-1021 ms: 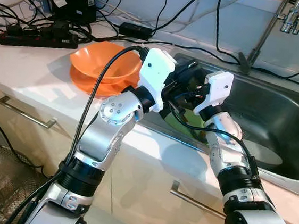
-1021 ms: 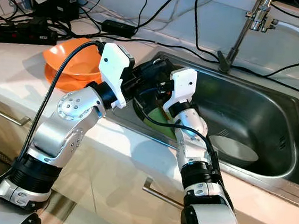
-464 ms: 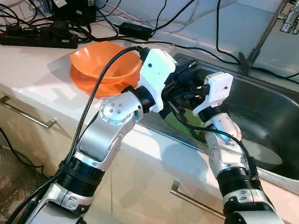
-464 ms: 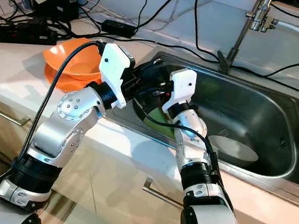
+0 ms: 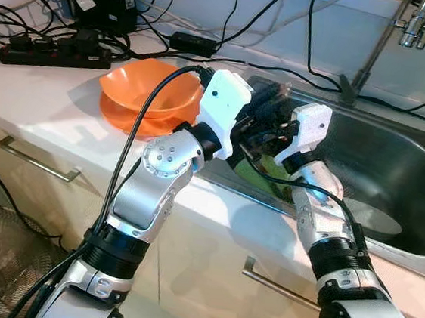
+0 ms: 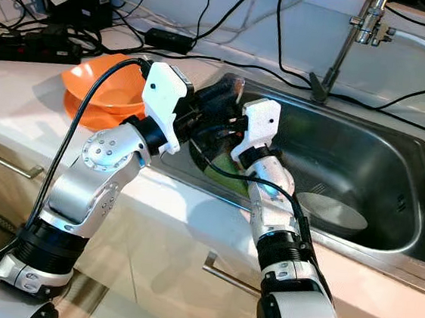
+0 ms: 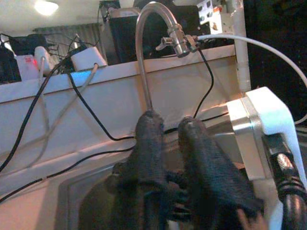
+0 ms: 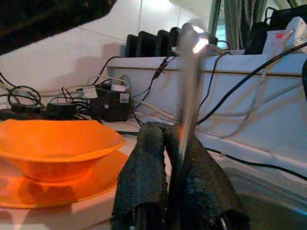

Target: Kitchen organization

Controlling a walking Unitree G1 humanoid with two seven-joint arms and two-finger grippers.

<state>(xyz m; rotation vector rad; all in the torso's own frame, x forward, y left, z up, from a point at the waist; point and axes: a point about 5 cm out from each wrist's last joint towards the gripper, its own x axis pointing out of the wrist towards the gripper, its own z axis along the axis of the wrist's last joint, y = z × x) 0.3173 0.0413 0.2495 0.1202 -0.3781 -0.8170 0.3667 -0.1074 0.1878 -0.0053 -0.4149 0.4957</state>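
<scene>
Both arms bent over the sink (image 6: 392, 185), right fingers (image 8: 144, 182) pinching a spoon (image 8: 189, 91), left fingers (image 7: 148, 158) slightly apart

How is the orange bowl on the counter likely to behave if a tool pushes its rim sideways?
The orange bowl looks like thin, glossy plastic, so it is probably light, stiff and not fragile. It sits on a matching orange plate, so a push would likely slide it across that smooth surface. Its wide, shallow shape suggests it would skid rather than tip.

Brushed steel sink (image 6: 365, 156), glossy orange plastic bowl (image 5: 148, 88), shiny metal utensil (image 8: 188, 91), rough black hand fingers (image 8: 141, 177).
</scene>
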